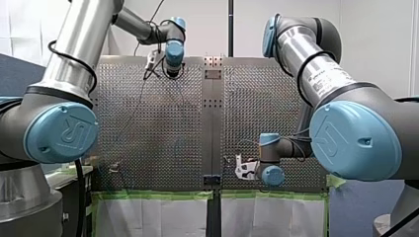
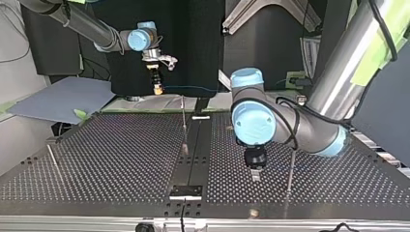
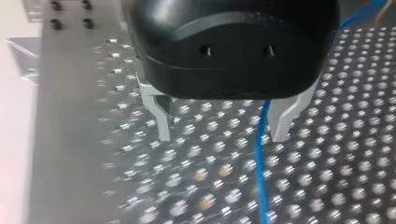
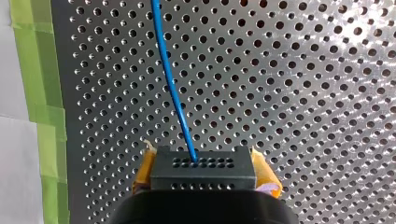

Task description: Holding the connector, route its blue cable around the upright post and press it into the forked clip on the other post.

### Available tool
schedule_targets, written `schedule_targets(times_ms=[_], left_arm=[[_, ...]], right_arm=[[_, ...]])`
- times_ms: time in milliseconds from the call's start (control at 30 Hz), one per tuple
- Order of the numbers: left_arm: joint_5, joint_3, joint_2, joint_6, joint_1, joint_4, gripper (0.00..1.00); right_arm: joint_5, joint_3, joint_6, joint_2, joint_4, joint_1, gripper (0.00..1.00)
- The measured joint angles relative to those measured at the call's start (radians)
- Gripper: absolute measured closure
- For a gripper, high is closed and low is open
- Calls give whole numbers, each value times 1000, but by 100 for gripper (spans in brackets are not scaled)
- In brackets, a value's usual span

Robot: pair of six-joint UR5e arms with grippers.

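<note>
Top view, left to right.

Far left, high over the far edge of the perforated table (image 2: 111, 159): right gripper (image 2: 157, 89), yellow pads pinched onto the black connector (image 4: 203, 170). It is held off the plate, I'd judge, to control the cable's end while the line is led about. Connector: small black block, two rows of tiny holes in its face, sitting squarely between the pads. Blue cable (image 4: 173, 88) leaves an upper-row hole and runs ahead over the plate in a gentle bend. It is thin, smooth and unkinked as far as shown. Green tape (image 4: 44, 93) edges the plate beside it.

Middle: thin upright post (image 2: 184, 125) by the centre seam. The cable's faint blue line runs beyond its top. Around it or merely past it, cannot tell.

Right of middle: left gripper (image 2: 255, 175), low over the plate, metal fingers (image 3: 161, 116) spread wide. Its wrist view shows the cable passing between them, close to one finger, not pinched. Probably straddling the line to steer it, or ready to nip it.

Further right: second thin post (image 2: 290, 179), near the left gripper. No fork made out on either post. Routing looks hardly begun.
</note>
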Motion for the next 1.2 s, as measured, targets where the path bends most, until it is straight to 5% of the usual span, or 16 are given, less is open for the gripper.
schedule_targets(times_ms=[533, 1200], left_arm=[[-67, -11, -128, 16, -15, 6, 0], [-76, -126, -174, 39, -12, 108, 0]], right_arm=[[0, 0, -3, 0, 6, 0, 100], [0, 0, -3, 0, 7, 0, 100]])
